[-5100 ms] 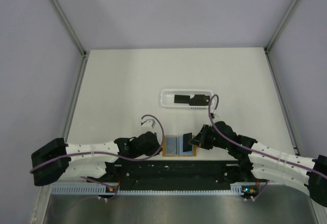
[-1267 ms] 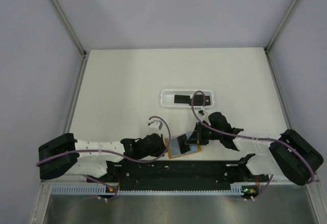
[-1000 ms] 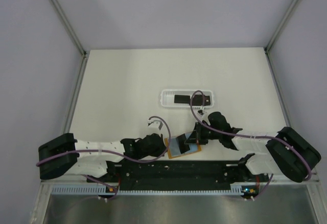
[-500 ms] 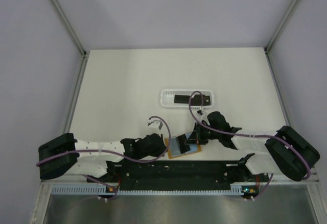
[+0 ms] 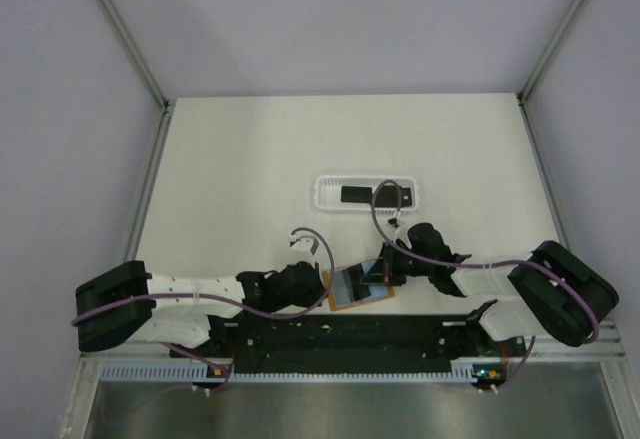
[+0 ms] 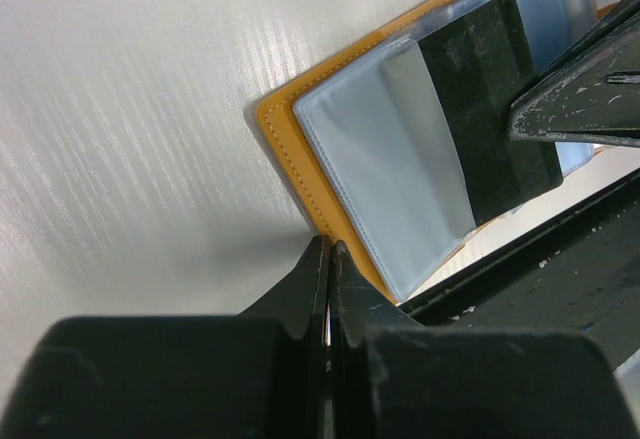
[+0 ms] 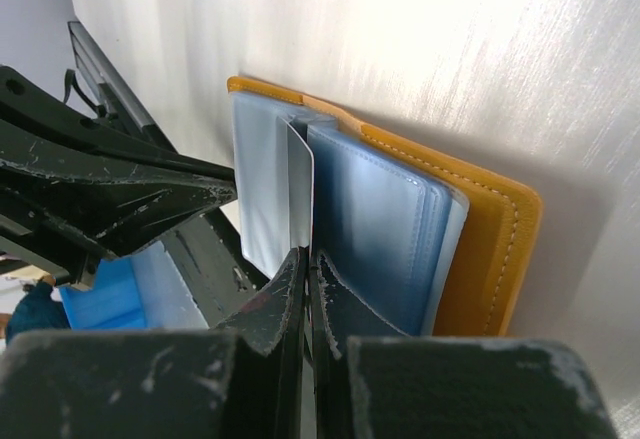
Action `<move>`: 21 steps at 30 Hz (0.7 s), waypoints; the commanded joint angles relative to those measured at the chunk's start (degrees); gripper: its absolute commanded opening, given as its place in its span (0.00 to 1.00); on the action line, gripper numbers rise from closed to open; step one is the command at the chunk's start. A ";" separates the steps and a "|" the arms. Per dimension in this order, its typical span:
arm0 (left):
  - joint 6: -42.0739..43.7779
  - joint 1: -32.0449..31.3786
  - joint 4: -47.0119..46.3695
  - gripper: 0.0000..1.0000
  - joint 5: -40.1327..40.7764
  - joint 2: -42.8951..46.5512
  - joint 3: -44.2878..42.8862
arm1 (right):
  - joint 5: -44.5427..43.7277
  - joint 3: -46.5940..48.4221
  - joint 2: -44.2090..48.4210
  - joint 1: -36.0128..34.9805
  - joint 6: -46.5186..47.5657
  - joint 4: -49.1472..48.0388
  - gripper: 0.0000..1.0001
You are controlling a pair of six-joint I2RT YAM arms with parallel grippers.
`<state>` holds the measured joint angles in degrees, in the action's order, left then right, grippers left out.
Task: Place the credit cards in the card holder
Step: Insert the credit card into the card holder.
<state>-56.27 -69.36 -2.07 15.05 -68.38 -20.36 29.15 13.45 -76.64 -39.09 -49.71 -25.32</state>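
The orange card holder (image 5: 345,290) lies open and askew by the near edge, its pale blue sleeves up (image 6: 290,149) (image 7: 490,249). One black credit card (image 6: 490,109) sits partly inside a sleeve. My right gripper (image 5: 380,277) (image 7: 305,257) is shut on that card's edge, and its fingers (image 6: 580,99) reach in over the holder. My left gripper (image 5: 322,287) (image 6: 328,249) is shut, its tips resting on the holder's orange left rim. Two more dark credit cards (image 5: 353,194) (image 5: 392,195) lie in the white tray.
The long white slotted tray (image 5: 325,195) stands beyond the holder, mid-table. A black rail (image 5: 340,334) between the arm bases runs along the holder's near side. Grey walls with metal posts (image 5: 150,89) enclose the table.
Five seconds back the holder lay square and the right gripper held the card over its right half. Now the holder is turned and the card is in a sleeve. Over the last second only the right elbow shifted.
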 commanded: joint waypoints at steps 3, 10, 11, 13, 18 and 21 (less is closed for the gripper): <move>-0.24 -0.16 0.48 0.00 -0.19 -1.76 -0.38 | -0.40 -1.24 -2.72 -0.81 -1.96 -4.03 0.00; -0.16 -0.16 0.57 0.00 -0.19 -1.76 -0.47 | -2.78 0.52 -5.44 -4.23 -3.19 -4.65 0.00; -0.16 -0.16 0.57 0.00 -0.19 -1.76 -0.47 | -3.13 0.87 -6.14 -4.67 -3.46 -4.82 0.00; -0.16 -0.16 0.48 0.00 -0.28 -1.76 -0.56 | -3.66 1.31 -6.94 -5.82 -3.81 -5.00 0.00; 0.02 -0.16 0.66 0.00 -0.37 -1.76 -0.82 | -4.45 2.80 -6.42 -7.05 -2.94 -1.85 0.07; -0.15 -0.16 0.66 0.00 -0.19 -1.58 -0.47 | -6.64 4.56 -2.04 -7.05 -0.66 5.43 0.23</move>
<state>-56.27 -69.36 -2.48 15.03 -68.79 -20.53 25.89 15.46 -82.59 -44.84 -54.02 -29.47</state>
